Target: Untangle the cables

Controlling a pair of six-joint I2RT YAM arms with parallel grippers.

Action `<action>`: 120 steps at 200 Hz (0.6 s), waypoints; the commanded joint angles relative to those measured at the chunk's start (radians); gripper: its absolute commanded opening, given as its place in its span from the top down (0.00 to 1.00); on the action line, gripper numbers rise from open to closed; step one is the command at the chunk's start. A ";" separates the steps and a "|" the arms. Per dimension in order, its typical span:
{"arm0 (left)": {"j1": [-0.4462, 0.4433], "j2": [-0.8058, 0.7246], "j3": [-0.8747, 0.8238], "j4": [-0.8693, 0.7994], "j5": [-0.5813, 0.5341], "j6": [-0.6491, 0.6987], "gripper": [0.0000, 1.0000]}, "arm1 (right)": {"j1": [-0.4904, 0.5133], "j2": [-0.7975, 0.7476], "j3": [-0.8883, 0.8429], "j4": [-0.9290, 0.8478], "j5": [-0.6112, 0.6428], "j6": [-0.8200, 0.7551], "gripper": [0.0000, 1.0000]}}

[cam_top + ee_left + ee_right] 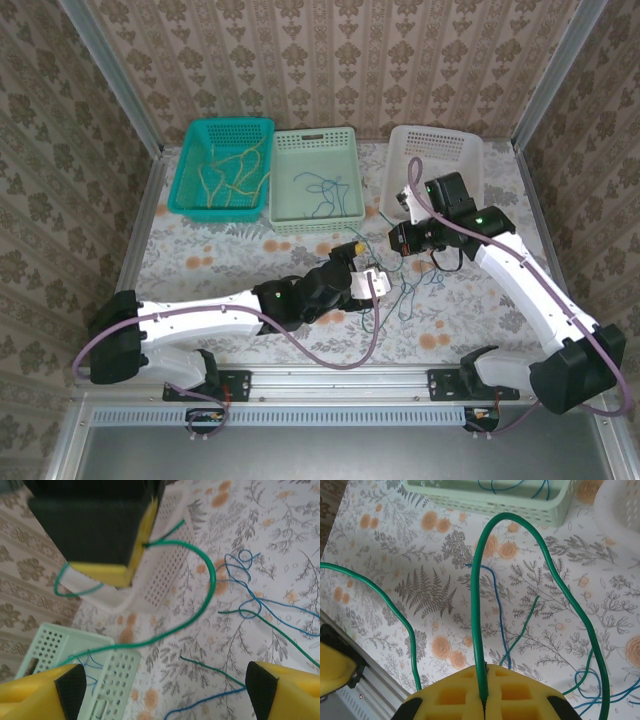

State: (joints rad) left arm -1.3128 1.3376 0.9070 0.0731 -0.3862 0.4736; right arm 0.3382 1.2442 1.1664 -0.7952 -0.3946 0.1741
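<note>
Green cable (476, 605) sits pinched between my right gripper's (484, 706) closed fingers, plain from its wrist. My left gripper (165, 692) gapes wide, holding nothing, blue cables (252, 597) loose on the table (280, 525) ahead; overhead, yellow cables (243, 178) lie in the teal basket (184, 185).
</note>
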 commanded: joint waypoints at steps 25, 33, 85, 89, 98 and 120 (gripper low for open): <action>-0.009 0.003 0.015 0.033 0.009 0.111 0.14 | 0.019 0.031 0.036 -0.035 -0.049 -0.004 1.00; -0.008 0.014 0.024 0.023 0.012 0.114 0.14 | 0.023 0.032 0.039 -0.037 -0.053 -0.002 1.00; 0.026 0.087 0.089 -0.033 0.081 0.101 0.30 | 0.037 0.002 0.048 -0.039 -0.121 0.011 1.00; 0.029 0.091 0.092 -0.032 0.082 0.099 0.29 | 0.037 0.000 0.049 -0.042 -0.127 0.010 1.00; 0.037 0.095 0.097 -0.034 0.091 0.095 0.29 | 0.037 -0.004 0.049 -0.046 -0.142 0.010 1.00; 0.054 0.099 0.115 -0.065 0.128 0.080 0.36 | 0.036 -0.009 0.051 -0.058 -0.127 0.013 1.00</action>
State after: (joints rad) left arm -1.2797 1.4296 0.9722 0.0475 -0.3138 0.5694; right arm 0.3706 1.2602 1.1835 -0.8158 -0.4908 0.1791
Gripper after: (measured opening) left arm 0.680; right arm 0.067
